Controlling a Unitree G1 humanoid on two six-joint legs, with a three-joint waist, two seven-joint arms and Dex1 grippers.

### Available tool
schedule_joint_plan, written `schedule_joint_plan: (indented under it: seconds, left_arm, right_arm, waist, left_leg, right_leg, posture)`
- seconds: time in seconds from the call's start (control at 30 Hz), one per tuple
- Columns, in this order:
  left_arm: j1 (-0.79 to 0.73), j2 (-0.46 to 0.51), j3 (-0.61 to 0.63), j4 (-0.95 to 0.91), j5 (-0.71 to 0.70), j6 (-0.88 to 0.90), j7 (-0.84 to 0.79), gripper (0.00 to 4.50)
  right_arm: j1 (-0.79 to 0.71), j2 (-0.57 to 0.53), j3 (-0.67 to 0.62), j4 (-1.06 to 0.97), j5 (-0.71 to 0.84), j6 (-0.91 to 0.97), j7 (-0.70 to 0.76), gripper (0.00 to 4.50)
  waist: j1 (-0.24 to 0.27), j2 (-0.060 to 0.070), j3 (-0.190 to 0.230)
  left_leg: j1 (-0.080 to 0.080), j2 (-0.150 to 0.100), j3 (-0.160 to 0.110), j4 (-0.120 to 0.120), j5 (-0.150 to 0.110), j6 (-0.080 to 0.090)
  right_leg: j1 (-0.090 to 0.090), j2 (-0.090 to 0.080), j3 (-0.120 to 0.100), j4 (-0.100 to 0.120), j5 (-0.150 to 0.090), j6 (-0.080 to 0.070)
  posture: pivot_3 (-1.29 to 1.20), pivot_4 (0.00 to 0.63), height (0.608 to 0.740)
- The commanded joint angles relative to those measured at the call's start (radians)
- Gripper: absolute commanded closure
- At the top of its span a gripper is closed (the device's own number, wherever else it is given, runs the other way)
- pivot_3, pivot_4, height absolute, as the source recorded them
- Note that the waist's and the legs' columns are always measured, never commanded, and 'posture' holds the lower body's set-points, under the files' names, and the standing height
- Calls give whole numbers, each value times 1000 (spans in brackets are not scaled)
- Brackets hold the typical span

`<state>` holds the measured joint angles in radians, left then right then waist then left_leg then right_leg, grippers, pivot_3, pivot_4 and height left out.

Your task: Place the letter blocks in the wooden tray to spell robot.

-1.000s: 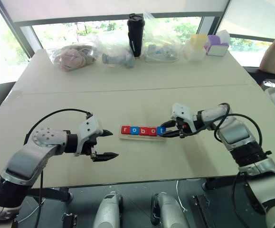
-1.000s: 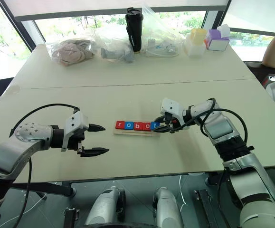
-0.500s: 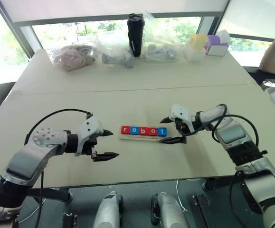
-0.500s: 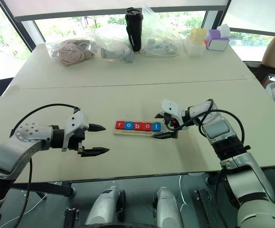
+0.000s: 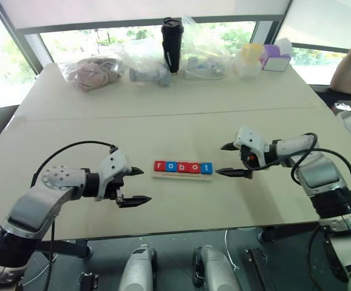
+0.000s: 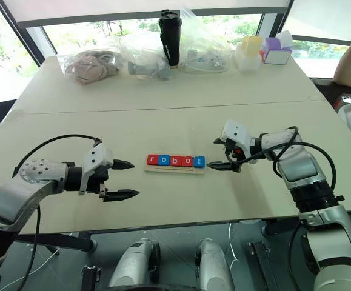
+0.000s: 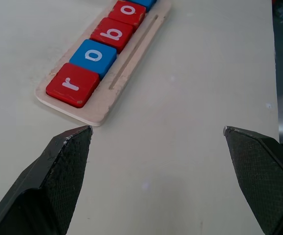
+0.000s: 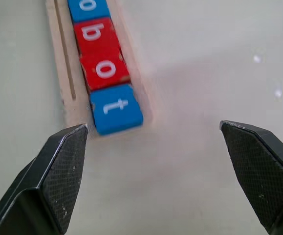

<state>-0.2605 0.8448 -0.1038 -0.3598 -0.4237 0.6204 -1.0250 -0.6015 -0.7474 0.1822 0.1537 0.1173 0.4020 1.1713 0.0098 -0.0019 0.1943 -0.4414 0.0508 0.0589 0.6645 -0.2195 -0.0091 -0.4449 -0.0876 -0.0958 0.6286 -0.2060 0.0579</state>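
The table [image 5: 181, 121] is looked down on from head height by the two eye views, set side by side and facing forward. The wooden tray [image 7: 107, 98] is seen at close range from its r end by the left wrist view, and from its t end by the right wrist view. The letter blocks [image 6: 175, 160] are shared by all views.
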Motion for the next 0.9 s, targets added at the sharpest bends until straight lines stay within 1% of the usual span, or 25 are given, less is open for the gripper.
schedule_joint_plan:
  seconds: [0.03, 0.3, 0.47, 0.63, 0.77, 0.9]
  left_arm:
    - [-21, 4, 2, -6, 6, -19, -13, 0]
    - [-27, 2, 2, -3, 9, -18, -19, 0]
    - [-21, 2, 7, -9, 6, -12, -13, 0]
    - [-18, 2, 9, -12, 5, -8, -9, 0]
    - [-9, 6, 16, -21, 1, -5, -7, 0]
    - [0, 8, 52, -26, -32, 17, -5, 0]
  right_arm:
    - [-14, 0, -14, -9, -38, -49, -58, 32]
    - [-35, 55, 0, 43, -58, -79, -104, 32]
    - [-48, 79, 12, 66, -61, -90, -104, 32]
    - [-55, 89, 15, 48, -53, -81, -91, 32]
    - [-42, 54, -3, 33, -66, -83, -96, 32]
    - [-17, -10, -84, -28, -22, -32, -106, 32]
  waist:
    - [-1, 0, 0]
    - [2, 0, 0]
    - [2, 0, 0]
    - [2, 0, 0]
    - [3, 0, 0]
    - [4, 0, 0]
  left_leg:
    - [0, 0, 0, 0, 0, 0]
    - [0, 0, 0, 0, 0, 0]
    - [0, 0, 0, 0, 0, 0]
    - [0, 0, 0, 0, 0, 0]
    - [0, 0, 0, 0, 0, 0]
    - [0, 0, 0, 0, 0, 0]
  right_leg:
    - [0, 0, 0, 0, 0, 0]
    - [0, 0, 0, 0, 0, 0]
    - [0, 0, 0, 0, 0, 0]
    - [0, 0, 0, 0, 0, 0]
    - [0, 0, 0, 0, 0, 0]
    - [0, 0, 0, 0, 0, 0]
  posture:
    - [0, 150, 740]
    - [0, 150, 740]
    - [0, 150, 740]
    - [0, 150, 740]
    - [0, 150, 740]
    - [0, 150, 740]
